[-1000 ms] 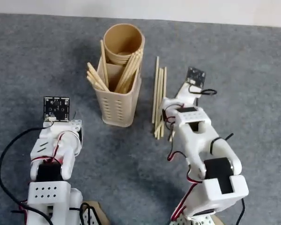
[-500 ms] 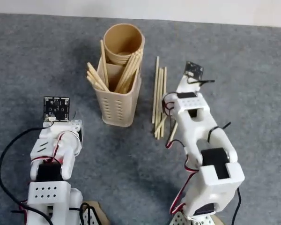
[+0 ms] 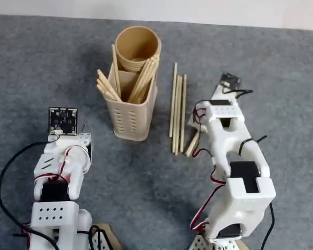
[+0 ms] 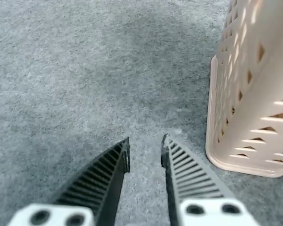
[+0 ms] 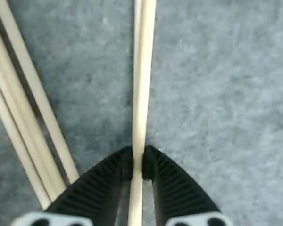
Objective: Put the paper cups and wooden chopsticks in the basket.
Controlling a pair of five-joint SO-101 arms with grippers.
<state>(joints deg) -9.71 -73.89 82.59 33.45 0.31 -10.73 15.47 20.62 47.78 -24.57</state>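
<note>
A beige perforated basket point(image 3: 131, 112) stands on the grey carpet and holds a stack of paper cups point(image 3: 138, 47) and several wooden chopsticks point(image 3: 143, 78). More loose chopsticks point(image 3: 176, 104) lie to its right, seen too in the right wrist view point(image 5: 23, 99). My right gripper point(image 5: 137, 162) is shut on one chopstick point(image 5: 143, 70) lying just off that pile; its near end point(image 3: 192, 144) pokes out under the right arm. My left gripper point(image 4: 145, 150) hovers open over bare carpet, left of the basket's lower wall point(image 4: 250, 108), with nothing in it.
Grey carpet point(image 3: 52, 62) stretches all around, with free room left of the basket and right of the right arm. A pale wall strip runs along the far edge point(image 3: 224, 10). Black and red cables hang off both arms.
The right arm has shifted only slightly, closing its gripper on a chopstick beside the loose pile. The left arm has stayed still.
</note>
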